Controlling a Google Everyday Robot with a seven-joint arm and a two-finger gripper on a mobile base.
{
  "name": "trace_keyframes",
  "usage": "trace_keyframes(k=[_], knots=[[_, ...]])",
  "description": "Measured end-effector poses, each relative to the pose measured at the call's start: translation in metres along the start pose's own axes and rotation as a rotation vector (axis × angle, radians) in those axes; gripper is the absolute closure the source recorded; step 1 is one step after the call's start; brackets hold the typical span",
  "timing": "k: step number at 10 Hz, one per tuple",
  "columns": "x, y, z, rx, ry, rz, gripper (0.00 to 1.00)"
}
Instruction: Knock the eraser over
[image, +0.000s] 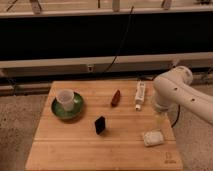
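**Camera view inspection: risks between the hand and the eraser**

Findings. The eraser (100, 125) appears to stand on end near the middle of the table (65, 150), with nothing touching it. The hand (160, 120) hangs below the white arm (180, 92) at the table's right side. It is high above the pale sponge (153, 137) and well apart from the eraser. Whether the hand is wide or narrow cannot be told from this view.

Assessment. The knock is not yet done, and the whole approach is ahead.

Risks, as judged:
1. Sponge disturbance. The hand sits high over the sponge, but a leftward sweep begun after lowering straight down could drag the sponge along or push it off the front edge.
2. Stray contact. A white tube (140, 95) and a reddish-brown object (115, 98) lie behind the line of travel. A path that swings too far back could roll or shove either one.
3. Overshoot. Beyond the eraser to the left and further back stands a white cup (65, 99) on a green plate (56, 111). A push carried too far on a rearward slant could reach them.
4. Slide instead of topple. Contact low on the eraser would likely push it across the wood upright. Contact near its top edge looks the safer choice.
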Motion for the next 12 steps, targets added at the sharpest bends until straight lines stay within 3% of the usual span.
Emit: trace_keyframes(k=[4, 12], knots=[[-0.017, 0.012, 0.021, -0.011, 0.016, -0.051, 0.2], [-0.064, 0.009, 0.038, -0.02, 0.016, -0.14, 0.2]])
